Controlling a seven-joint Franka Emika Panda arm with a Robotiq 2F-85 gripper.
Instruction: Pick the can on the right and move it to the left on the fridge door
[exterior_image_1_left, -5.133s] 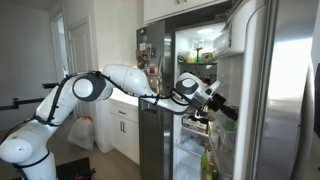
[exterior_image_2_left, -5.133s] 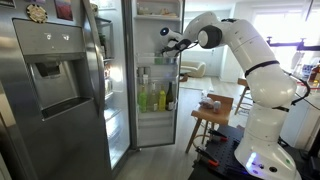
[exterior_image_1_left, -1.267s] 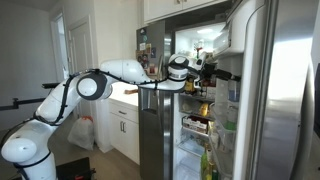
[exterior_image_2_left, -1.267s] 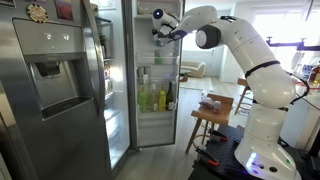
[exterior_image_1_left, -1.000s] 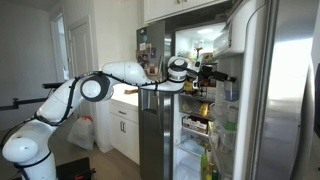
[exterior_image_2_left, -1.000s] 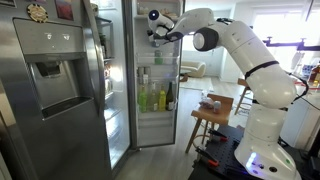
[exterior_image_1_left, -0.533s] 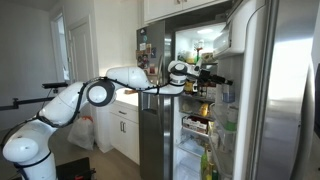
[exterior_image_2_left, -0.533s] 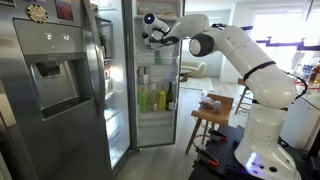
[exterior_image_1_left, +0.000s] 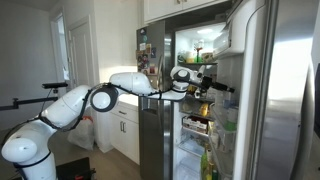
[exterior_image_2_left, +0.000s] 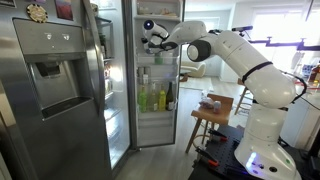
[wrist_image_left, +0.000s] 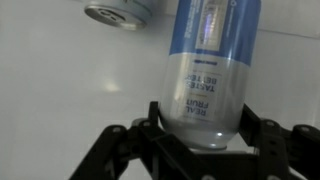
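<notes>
Gripper (wrist_image_left: 198, 122) has reached into the fridge door (exterior_image_1_left: 283, 100) bin; jaws narrowed around can (wrist_image_left: 210, 70), seemingly gripping. Lower and release next.

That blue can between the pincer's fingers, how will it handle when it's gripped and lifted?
The blue can looks smooth and glossy, so it may slip in the pincer. Its tall, narrow, round shape suggests it could tip or roll if nudged.
</notes>
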